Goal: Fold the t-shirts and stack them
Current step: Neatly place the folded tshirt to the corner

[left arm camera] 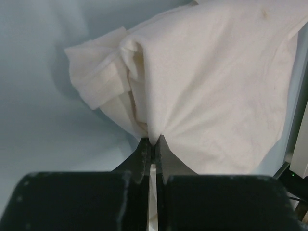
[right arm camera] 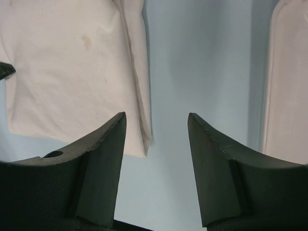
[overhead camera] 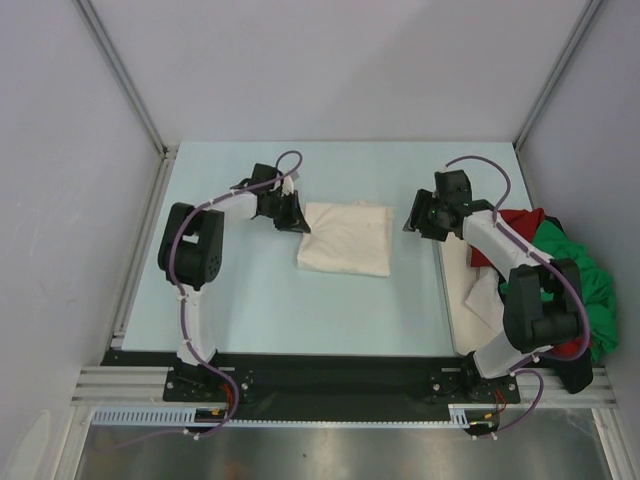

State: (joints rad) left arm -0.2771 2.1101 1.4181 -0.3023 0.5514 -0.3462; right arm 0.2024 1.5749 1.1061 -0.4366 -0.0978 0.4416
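Right now my left end effector [left arm camera: 154, 142] is closed tight on the cream t-shirt [overhead camera: 345, 238]. It has a pinch of fabric at the shirt's left edge, so creases fan out from the jaws and a hemmed layer curls up beside them. The shirt lies mid-desk as a rough rectangle, already doubled over. I judge I hold it here to drag or lift that edge and square the fold.

My right end effector [right arm camera: 156, 120] gapes wide with nothing in it. It hangs over bare surface just beside the shirt's right edge, apart from it. That looks like a ready post for taking the opposite side, since the cloth is too wide for one grip.

The red t-shirt [overhead camera: 520, 222] and the green t-shirt [overhead camera: 590, 285] sit heaped and unfolded at the right edge, beside and under my right arm. They lie partly on a pale flat thing [overhead camera: 462, 300], and I cannot tell whether that is a board or more cloth.

The desk [overhead camera: 300, 310] is pale blue, smooth and matt, so cotton should slide on it rather than snag. Plain pale walls [overhead camera: 330, 60] close in three sides, with metal struts at the corners, and a dark rail at the near edge carries my bases.
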